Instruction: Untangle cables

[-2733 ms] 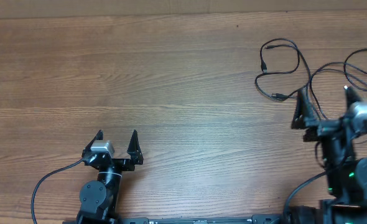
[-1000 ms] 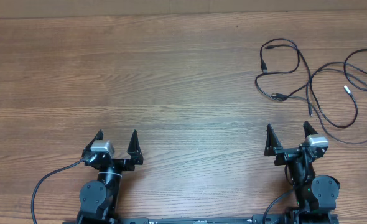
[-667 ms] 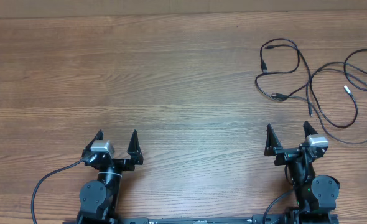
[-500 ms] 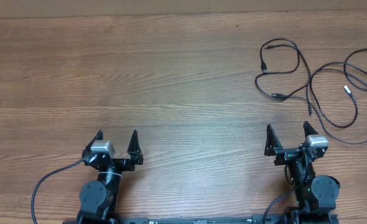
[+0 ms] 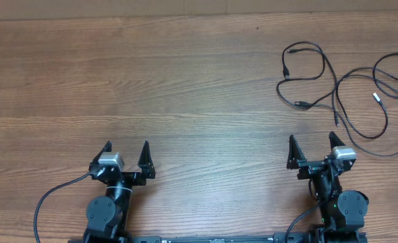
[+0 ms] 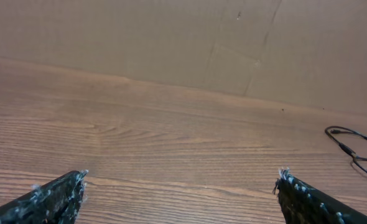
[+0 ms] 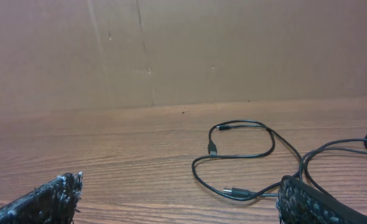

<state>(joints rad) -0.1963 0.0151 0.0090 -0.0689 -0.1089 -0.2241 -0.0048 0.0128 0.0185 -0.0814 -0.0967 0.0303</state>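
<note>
Cables (image 5: 302, 104) lie loose beyond the right tool (image 5: 311, 138), jaws spread.

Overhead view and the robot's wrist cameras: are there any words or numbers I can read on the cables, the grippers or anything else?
No words, numbers or signs can be read in any of the pictures.
The cables: plain black, no label showing.
The left gripper and the right gripper: no print to be seen.
The table and the wall: bare brown.

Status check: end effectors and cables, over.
Left end effector open, empty. Right end effector open, empty. Cables in loose loops ahead of right arm, not held. Nothing blocking.
</note>
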